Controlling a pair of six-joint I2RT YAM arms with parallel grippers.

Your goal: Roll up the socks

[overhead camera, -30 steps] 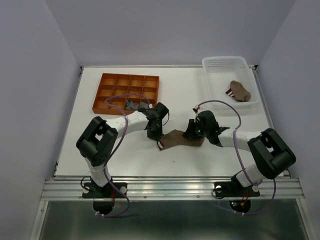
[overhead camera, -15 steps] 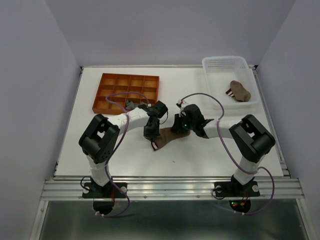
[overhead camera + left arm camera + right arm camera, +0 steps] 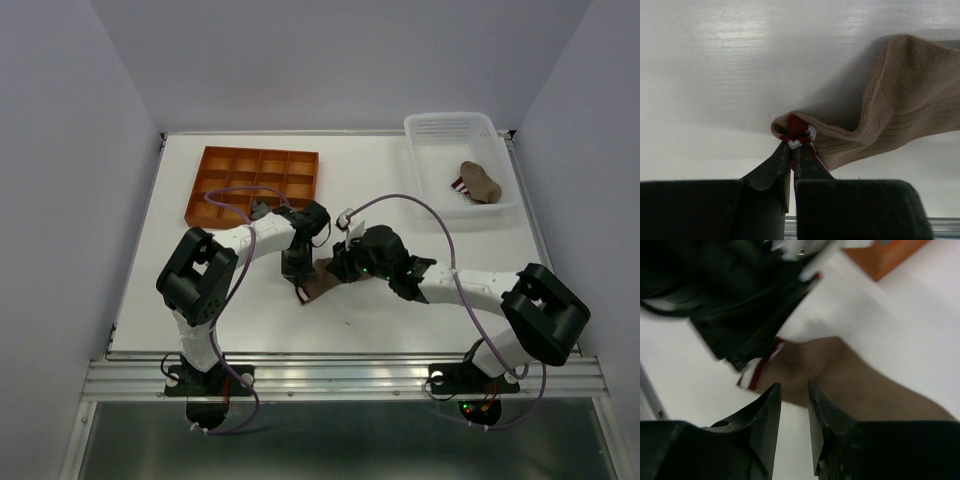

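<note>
A tan-brown sock (image 3: pixel 322 281) with a red-white striped cuff lies bunched on the white table between the two arms. My left gripper (image 3: pixel 298 284) is shut on the striped cuff (image 3: pixel 796 134), and the sock's tan body (image 3: pixel 905 110) folds away to the right. My right gripper (image 3: pixel 338 268) hovers just at the sock's near edge (image 3: pixel 840 375), its jaws a little apart with nothing between them (image 3: pixel 793 386). A second tan sock (image 3: pixel 480 182) rests in the white basket, and a grey sock (image 3: pixel 262 209) lies in the orange tray.
The orange compartment tray (image 3: pixel 260 151) stands at the back left, close behind the left arm. The white basket (image 3: pixel 450 123) stands at the back right. The left gripper's black body (image 3: pixel 740 305) sits right in front of the right gripper.
The right gripper has travelled left along the sock toward the left gripper, bunching the sock shorter, and its jaws have parted. The left gripper has kept its hold on the cuff.
</note>
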